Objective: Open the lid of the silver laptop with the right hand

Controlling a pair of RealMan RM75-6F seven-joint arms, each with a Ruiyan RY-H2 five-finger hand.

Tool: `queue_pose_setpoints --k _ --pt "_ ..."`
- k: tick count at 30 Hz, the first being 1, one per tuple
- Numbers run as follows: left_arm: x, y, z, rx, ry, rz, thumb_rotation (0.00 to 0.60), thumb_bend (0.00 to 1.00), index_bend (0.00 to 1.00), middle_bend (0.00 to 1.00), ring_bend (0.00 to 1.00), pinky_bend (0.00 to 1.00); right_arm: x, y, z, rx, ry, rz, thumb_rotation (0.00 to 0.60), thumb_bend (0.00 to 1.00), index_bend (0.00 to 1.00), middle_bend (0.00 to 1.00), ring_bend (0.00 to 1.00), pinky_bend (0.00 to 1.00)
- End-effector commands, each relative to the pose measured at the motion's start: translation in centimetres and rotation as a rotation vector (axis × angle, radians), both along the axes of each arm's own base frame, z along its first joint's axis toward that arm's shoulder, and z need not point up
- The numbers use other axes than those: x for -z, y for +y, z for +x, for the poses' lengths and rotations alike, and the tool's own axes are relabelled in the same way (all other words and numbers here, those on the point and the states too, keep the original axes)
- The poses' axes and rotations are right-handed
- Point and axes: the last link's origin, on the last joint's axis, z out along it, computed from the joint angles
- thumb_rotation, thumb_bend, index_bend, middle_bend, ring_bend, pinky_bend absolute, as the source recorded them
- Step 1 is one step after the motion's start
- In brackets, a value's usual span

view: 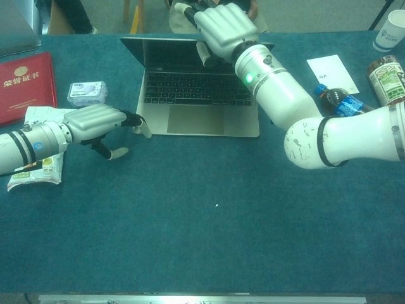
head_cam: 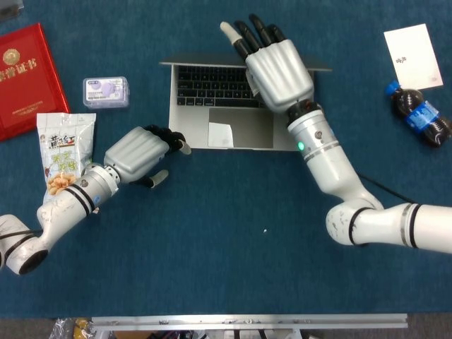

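Pressing the silver laptop point(head_cam: 222, 106) lid, right hand point(head_cam: 277, 65) fingers point(head_cam: 248, 39) extended, gripping nothing.

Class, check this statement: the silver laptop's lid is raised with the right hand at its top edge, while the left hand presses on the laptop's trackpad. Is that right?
Not quite. The left hand is not on the trackpad; it sits at the front left corner of the silver laptop, as the head view shows. The rest holds: the lid is raised, with the right hand at its top edge.
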Motion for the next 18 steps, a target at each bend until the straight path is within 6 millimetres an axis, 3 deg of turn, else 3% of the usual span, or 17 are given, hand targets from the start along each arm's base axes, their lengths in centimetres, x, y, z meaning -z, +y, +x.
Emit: queue_pose_setpoints --k 1,8,18 --pt "0.0 0.0 0.0 0.000 0.000 -0.001 0.600 0.42 0.26 0.21 0.18 0.21 -0.4 -0.6 0.0 0.008 0.000 -0.012 0.600 0.62 0.04 0.13 0.03 0.20" --pt "0.0 0.0 0.1 0.001 0.002 -0.002 0.600 0.42 0.25 0.21 0.18 0.21 -1.4 -2.2 0.1 0.028 -0.010 -0.039 0.600 0.61 0.04 0.13 0.03 0.20" --pt "-0.1 -0.1 0.2 0.007 0.010 -0.003 0.600 0.42 0.25 0.21 0.18 0.21 -2.3 -4.0 0.4 0.043 -0.004 -0.077 0.600 0.44 0.04 0.13 0.03 0.20"
